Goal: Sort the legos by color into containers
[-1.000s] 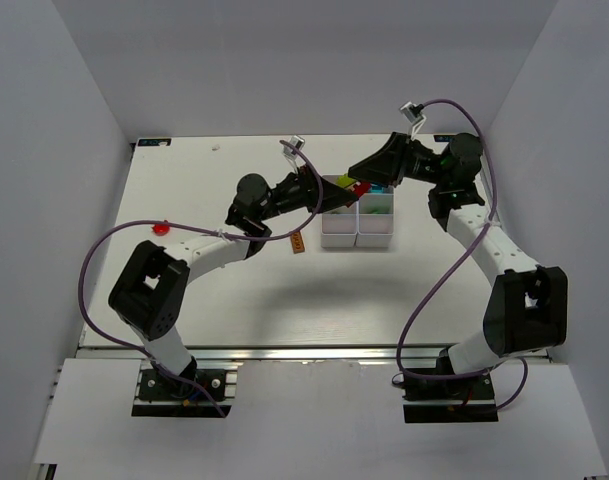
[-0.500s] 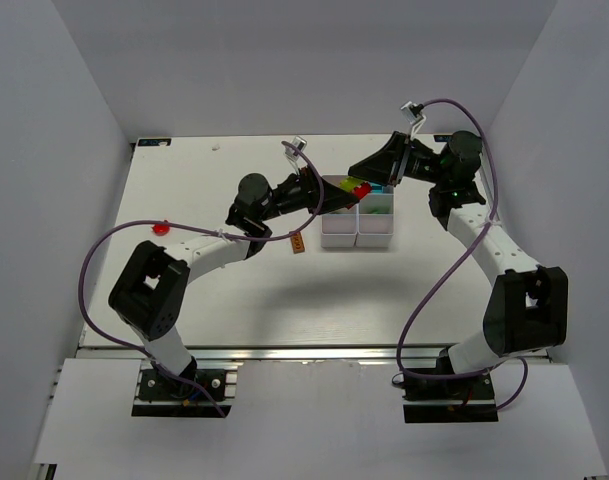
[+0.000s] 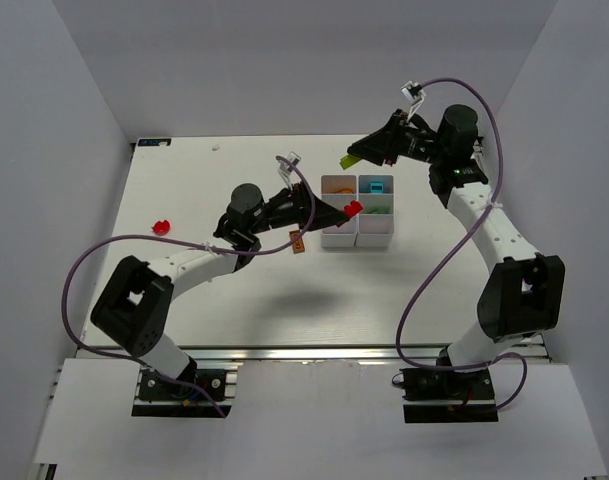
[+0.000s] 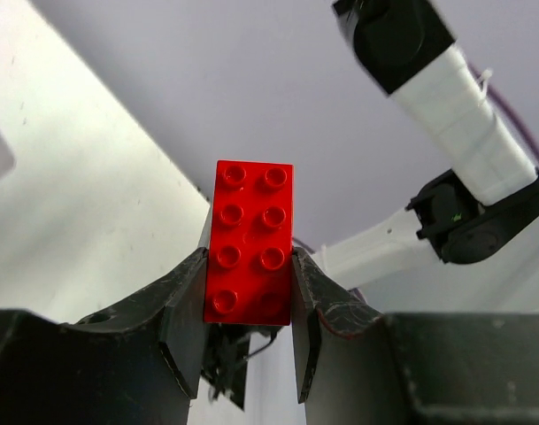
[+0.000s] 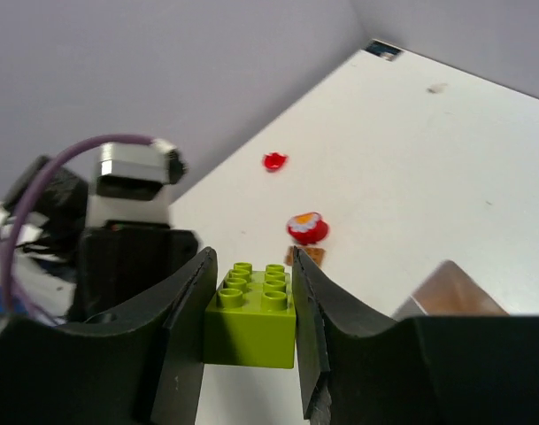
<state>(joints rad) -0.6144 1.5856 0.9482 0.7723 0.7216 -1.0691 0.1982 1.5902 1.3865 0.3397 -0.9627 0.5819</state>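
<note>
1. Left gripper (image 4: 249, 266), pinching red brick (image 4: 250, 221) at left edge of tray (image 3: 356, 241), frame centre: lower over a free cell, then release
2. Right gripper (image 5: 251, 282), clamped on green brick (image 5: 251, 317), upper right: drop only where green shows
3. Counted: one tray, six cells; two bricks held; three loose, red piece (image 3: 162, 226) far left, orange-topped red piece and brown piece (image 3: 297, 241) beside tray

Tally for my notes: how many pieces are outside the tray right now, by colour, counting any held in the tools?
Red: 3 (red brick in the left tool, loose red piece, orange-topped red piece)
Green: 1 (green brick in the right tool)
Brown: 1 (brown piece)
Total: 5
</note>
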